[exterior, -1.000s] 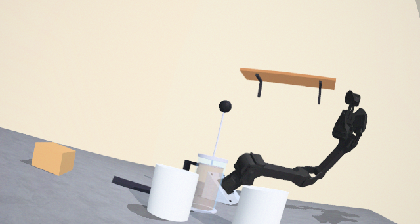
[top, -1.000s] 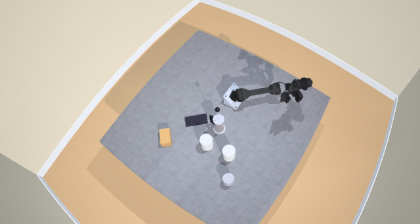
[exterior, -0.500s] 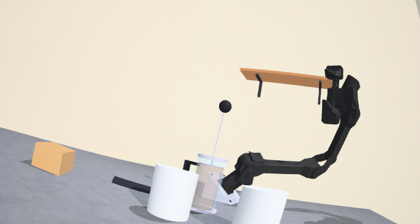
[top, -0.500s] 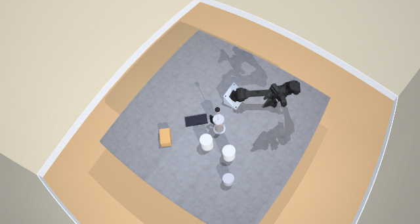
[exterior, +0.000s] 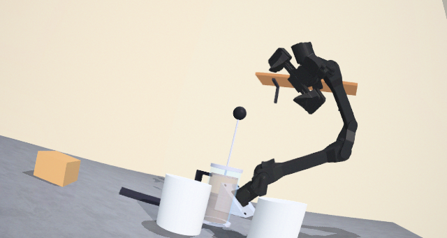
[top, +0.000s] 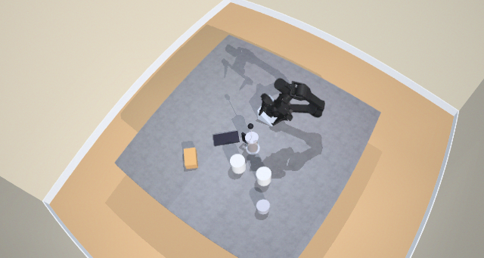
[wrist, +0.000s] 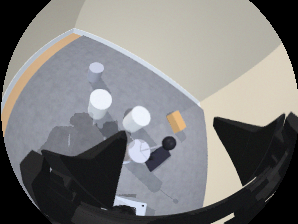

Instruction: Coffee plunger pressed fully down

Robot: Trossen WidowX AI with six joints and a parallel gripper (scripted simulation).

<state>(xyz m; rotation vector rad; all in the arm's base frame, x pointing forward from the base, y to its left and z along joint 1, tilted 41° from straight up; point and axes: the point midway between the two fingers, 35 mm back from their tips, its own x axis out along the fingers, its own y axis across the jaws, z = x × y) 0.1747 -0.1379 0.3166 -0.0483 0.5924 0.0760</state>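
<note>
Arm reared high, elbow bent, fingers spread wide and empty above the plunger knob.

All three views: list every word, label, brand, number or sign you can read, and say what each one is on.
There is no readable text in any view.
The coffee press, white cups, orange block, dark flat slab, wall shelf and arm all show plain surfaces.
The pale patches along the bottom of the wrist view are too blurred to tell whether they carry any marking.
</note>
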